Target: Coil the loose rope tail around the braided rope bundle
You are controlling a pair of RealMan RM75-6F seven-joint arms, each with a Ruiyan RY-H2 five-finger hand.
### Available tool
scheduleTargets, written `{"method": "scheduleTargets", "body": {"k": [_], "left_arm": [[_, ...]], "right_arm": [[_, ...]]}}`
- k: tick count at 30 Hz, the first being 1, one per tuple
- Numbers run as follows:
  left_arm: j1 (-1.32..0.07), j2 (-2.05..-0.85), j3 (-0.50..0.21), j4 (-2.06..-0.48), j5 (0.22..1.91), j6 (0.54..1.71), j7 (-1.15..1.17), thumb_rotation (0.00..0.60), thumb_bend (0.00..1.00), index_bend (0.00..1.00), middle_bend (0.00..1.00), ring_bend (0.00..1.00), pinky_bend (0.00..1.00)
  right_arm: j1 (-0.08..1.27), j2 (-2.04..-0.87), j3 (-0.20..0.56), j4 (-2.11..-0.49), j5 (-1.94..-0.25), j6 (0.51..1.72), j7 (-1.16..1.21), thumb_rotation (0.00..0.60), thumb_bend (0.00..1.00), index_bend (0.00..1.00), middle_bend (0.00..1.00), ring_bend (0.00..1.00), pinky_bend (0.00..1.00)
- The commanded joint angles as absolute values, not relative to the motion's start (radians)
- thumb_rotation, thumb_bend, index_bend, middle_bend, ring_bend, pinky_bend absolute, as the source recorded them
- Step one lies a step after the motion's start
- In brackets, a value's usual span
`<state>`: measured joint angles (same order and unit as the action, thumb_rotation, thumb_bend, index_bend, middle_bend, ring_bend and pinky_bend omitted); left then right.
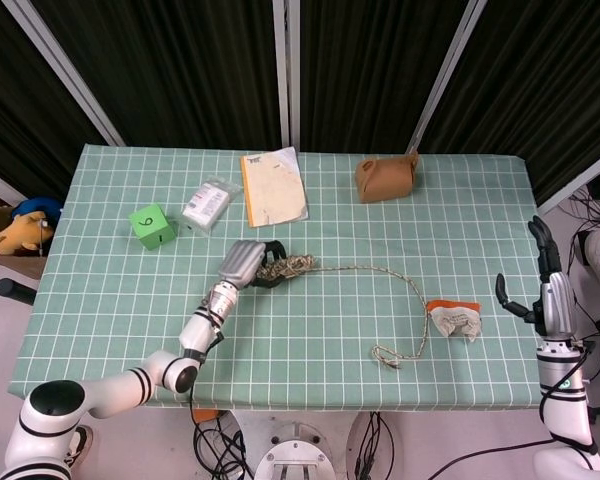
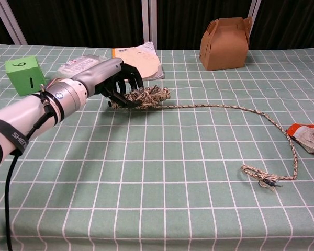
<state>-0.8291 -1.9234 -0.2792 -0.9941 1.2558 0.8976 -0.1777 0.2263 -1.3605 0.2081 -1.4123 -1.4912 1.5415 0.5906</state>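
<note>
The braided rope bundle (image 1: 292, 265) (image 2: 149, 97) lies near the middle of the green checked table (image 1: 110, 290). My left hand (image 1: 248, 262) (image 2: 111, 79) reaches in from the left, and its dark fingers curl over the bundle's left end and grip it. The loose rope tail (image 1: 415, 290) (image 2: 251, 112) runs right from the bundle, bends toward the front and ends in a frayed loop (image 1: 386, 355) (image 2: 261, 178). My right hand (image 1: 546, 290) is held nearly level past the table's right edge, fingers apart and holding nothing. The chest view does not show it.
A crumpled white and orange wrapper (image 1: 454, 318) (image 2: 307, 137) lies just right of the tail's bend. At the back stand a brown paper box (image 1: 387, 178) (image 2: 225, 43), a booklet (image 1: 273, 186), a plastic packet (image 1: 206, 205) and a green cube (image 1: 152, 226) (image 2: 24, 75).
</note>
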Motion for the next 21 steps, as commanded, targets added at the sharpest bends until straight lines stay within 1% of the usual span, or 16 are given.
{"method": "scheduleTargets", "body": {"k": [1, 6, 8, 12, 14, 17, 21], "left_arm": [[-0.813, -1.895, -0.291, -1.035, 1.279, 0.935, -0.251, 0.600, 0.35, 0.67, 0.68, 0.61, 0.67], [-0.786, -1.830, -0.306, -1.115, 1.325, 1.007, -0.360, 0.600, 0.35, 0.69, 0.70, 0.63, 0.69], [-0.775, -1.800, -0.307, -1.154, 1.337, 1.027, -0.382, 0.600, 0.35, 0.70, 0.70, 0.63, 0.69], [-0.745, -1.734, -0.300, -1.261, 1.358, 1.066, -0.403, 0.600, 0.35, 0.70, 0.70, 0.63, 0.69], [-0.734, -1.710, -0.292, -1.304, 1.368, 1.080, -0.398, 0.600, 0.35, 0.70, 0.70, 0.63, 0.69], [-0.720, -1.681, -0.282, -1.366, 1.378, 1.100, -0.384, 0.600, 0.35, 0.70, 0.70, 0.63, 0.69], [-0.711, -1.660, -0.275, -1.419, 1.383, 1.116, -0.359, 0.600, 0.35, 0.70, 0.70, 0.63, 0.69]], "right_arm": [[0.227, -1.359, 0.206, -1.414, -1.495, 1.540, 0.581, 0.600, 0.46, 0.00, 0.00, 0.00, 0.00], [0.230, -1.342, 0.188, -1.422, -1.500, 1.514, 0.537, 0.600, 0.45, 0.01, 0.00, 0.00, 0.00], [0.233, -1.335, 0.177, -1.425, -1.495, 1.489, 0.507, 0.600, 0.43, 0.05, 0.00, 0.00, 0.00], [0.246, -1.334, 0.165, -1.431, -1.443, 1.410, 0.391, 0.600, 0.34, 0.20, 0.00, 0.00, 0.00], [0.257, -1.337, 0.161, -1.431, -1.415, 1.367, 0.330, 0.600, 0.33, 0.27, 0.00, 0.00, 0.00], [0.277, -1.350, 0.161, -1.432, -1.363, 1.299, 0.245, 0.600, 0.32, 0.33, 0.00, 0.00, 0.00], [0.307, -1.381, 0.164, -1.436, -1.297, 1.222, 0.145, 0.600, 0.32, 0.34, 0.00, 0.00, 0.00]]}}
